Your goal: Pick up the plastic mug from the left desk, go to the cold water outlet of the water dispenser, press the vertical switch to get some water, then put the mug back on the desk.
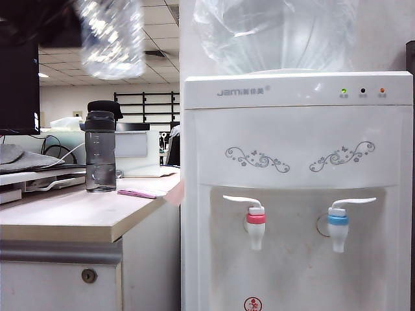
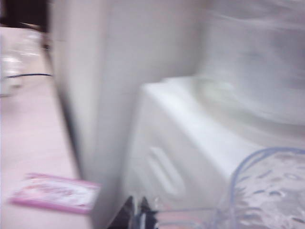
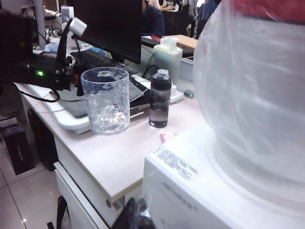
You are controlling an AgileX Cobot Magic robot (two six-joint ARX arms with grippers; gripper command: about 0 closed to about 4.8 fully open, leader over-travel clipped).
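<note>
The plastic mug (image 1: 110,39), clear and rippled, hangs blurred high above the left desk (image 1: 71,217), left of the water dispenser (image 1: 298,142). In the right wrist view the mug (image 3: 106,100) is off the desk top, carried by the black left arm (image 3: 47,71). My left gripper (image 2: 136,209) is shut, with the mug (image 2: 269,191) right beside its tips and the thin handle between them. The cold water outlet (image 1: 338,223), blue-collared with a long white lever (image 1: 353,202), is on the dispenser's right side. My right gripper (image 3: 138,207) hangs shut and empty beside the dispenser's corner.
A smoky-grey bottle (image 1: 100,152) with a black cap stands on the desk, a pink flat packet (image 1: 137,193) lies near the desk's right edge. A red-collared tap (image 1: 256,223) is left of the blue one. A monitor (image 3: 109,26) and keyboard stand behind.
</note>
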